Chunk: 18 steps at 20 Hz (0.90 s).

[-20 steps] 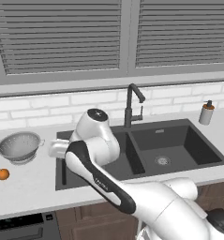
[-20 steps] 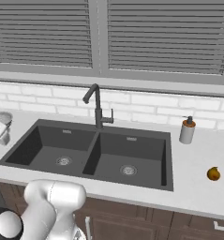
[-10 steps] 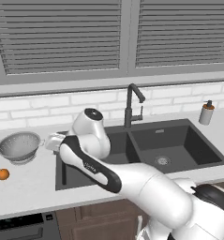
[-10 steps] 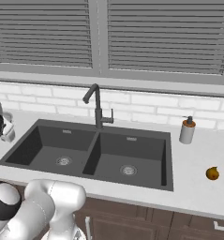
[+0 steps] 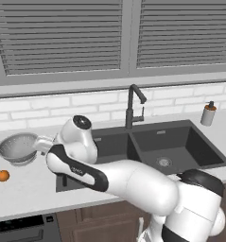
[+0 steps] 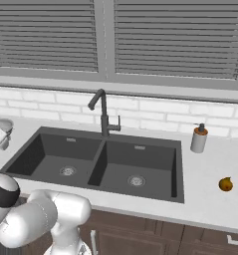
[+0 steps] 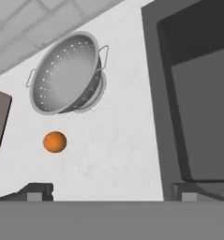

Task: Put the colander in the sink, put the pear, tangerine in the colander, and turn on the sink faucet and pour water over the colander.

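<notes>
I saw the colander (image 5: pixel 17 148) standing upright on the white counter (image 5: pixel 24 194), to the left of the sink (image 5: pixel 180 142) and near the tiled wall. The tangerine (image 5: pixel 3 176) lay on the counter just in front of the colander, apart from it. In the hand view the gripper (image 7: pixel 111 191) had its jaws spread wide and empty, hanging over the bare counter between the tangerine and the sink edge. The pear (image 6: pixel 225 184) rested on the counter to the right of the sink, past the soap dispenser (image 6: pixel 198 138). The sink faucet (image 6: pixel 103 114) stood behind the divider between the two basins.
</notes>
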### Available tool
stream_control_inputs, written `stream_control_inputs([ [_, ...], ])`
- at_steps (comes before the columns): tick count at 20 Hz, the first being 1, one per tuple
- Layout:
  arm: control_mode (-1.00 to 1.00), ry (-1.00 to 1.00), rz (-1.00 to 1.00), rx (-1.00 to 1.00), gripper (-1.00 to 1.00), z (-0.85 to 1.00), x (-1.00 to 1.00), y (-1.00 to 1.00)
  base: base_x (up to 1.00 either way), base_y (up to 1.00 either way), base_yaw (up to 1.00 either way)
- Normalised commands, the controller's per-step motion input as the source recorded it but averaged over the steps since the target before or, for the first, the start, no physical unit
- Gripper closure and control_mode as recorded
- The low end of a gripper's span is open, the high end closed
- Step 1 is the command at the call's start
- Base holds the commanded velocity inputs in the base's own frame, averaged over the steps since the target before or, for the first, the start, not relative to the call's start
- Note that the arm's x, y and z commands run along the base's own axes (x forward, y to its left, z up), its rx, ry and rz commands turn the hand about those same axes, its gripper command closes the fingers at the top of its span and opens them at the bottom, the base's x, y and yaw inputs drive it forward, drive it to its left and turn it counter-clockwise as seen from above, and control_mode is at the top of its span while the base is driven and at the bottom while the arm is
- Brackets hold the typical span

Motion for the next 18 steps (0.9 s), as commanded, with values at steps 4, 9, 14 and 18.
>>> stream_control_inputs([
  [4, -1.00, -0.01, -0.11, 0.00, -1.00, 0.00, 0.19, 0.24, 0.00, 0.00, 0.00],
  [9, -1.00, 0.00, -0.07, 0.00, -1.00, 0.00, 0.27, 0.22, 0.00, 0.00, 0.00],
  [14, -1.00, 0.00, -0.07, 0.00, -1.00, -0.06, 0.41, 0.30, 0.00, 0.00, 0.00],
  [18, -1.00, 0.00, -0.10, 0.00, -1.00, -0.17, 0.46, 0.36, 0.00, 0.00, 0.00],
])
